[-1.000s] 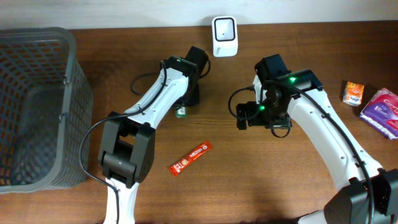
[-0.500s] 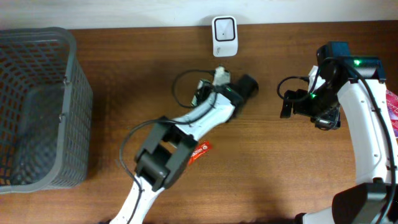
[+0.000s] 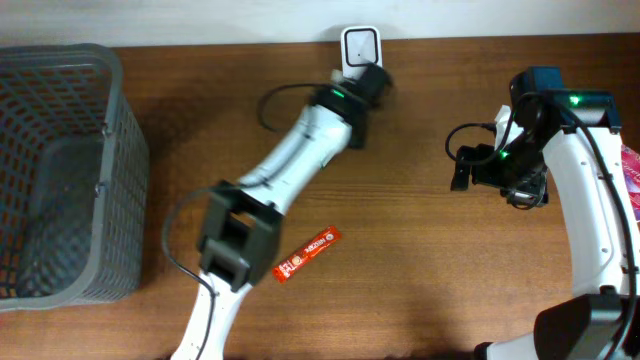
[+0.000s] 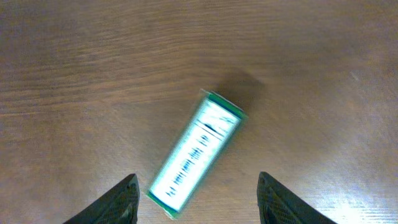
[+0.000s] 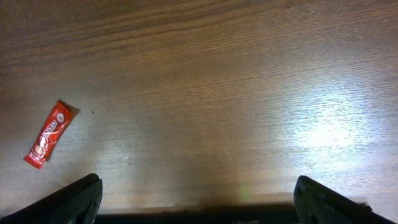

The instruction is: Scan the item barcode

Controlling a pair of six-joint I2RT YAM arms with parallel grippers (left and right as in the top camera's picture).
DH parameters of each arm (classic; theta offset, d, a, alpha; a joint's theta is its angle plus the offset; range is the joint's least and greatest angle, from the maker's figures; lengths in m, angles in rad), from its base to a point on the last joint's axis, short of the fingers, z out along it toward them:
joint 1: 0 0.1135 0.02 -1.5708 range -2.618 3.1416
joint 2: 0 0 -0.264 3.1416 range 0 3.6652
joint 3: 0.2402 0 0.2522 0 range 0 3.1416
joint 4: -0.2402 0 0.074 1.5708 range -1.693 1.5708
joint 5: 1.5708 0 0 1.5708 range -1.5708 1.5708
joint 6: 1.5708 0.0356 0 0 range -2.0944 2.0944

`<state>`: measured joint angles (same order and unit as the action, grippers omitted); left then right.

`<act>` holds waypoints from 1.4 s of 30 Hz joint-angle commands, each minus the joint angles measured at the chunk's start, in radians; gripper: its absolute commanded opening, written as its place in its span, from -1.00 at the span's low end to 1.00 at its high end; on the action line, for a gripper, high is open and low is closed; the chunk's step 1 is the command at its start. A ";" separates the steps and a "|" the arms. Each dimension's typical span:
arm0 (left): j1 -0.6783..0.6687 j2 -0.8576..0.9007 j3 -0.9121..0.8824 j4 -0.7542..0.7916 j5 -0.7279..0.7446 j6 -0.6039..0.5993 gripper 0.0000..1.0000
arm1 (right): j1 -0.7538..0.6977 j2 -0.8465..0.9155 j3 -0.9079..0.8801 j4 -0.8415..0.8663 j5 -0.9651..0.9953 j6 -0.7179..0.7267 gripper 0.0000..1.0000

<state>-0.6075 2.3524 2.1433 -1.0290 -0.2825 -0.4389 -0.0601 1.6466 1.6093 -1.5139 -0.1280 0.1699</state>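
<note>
Up by the scanner (image 3: 360, 45), top centre overhead, our left gripper (image 4: 199, 190) is spread, the green box (image 4: 194, 154) lying on the table below its fingers (image 4: 124, 199). Looks light and stiff; we'd pinch its long sides. Right gripper (image 5: 198, 190) gapes empty.

box (image 4: 196, 152): green, white face, dark print | sachet (image 3: 307, 254): red | basket (image 3: 130, 200): grey mesh | scanner (image 3: 360, 42): white | table (image 3: 420, 280): brown woodgrain

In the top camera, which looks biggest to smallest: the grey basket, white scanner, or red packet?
1. grey basket, by far.
2. white scanner, partly hidden by the left arm.
3. red packet: longer but thinner, so it's close.
</note>
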 commanded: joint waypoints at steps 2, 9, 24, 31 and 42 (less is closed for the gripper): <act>0.247 -0.007 0.009 -0.010 0.392 -0.013 -0.02 | -0.007 -0.018 0.024 0.011 0.002 -0.009 0.97; 0.268 0.139 -0.021 0.002 0.706 0.062 0.34 | -0.007 -0.018 0.024 0.021 -0.022 -0.011 0.97; 0.268 0.130 -0.011 -0.076 0.591 0.157 -0.91 | -0.007 -0.018 0.024 0.029 -0.022 -0.028 0.98; 0.254 0.086 -0.014 -0.076 0.563 0.157 -0.31 | -0.007 -0.018 0.024 0.029 -0.022 -0.028 0.97; 0.211 0.082 -0.014 -0.031 0.785 0.272 0.19 | -0.006 -0.018 0.022 0.048 -0.025 -0.028 0.97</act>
<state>-0.4034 2.4737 2.1372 -1.0676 0.4217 -0.2245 -0.0605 1.6455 1.6135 -1.4803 -0.1436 0.1493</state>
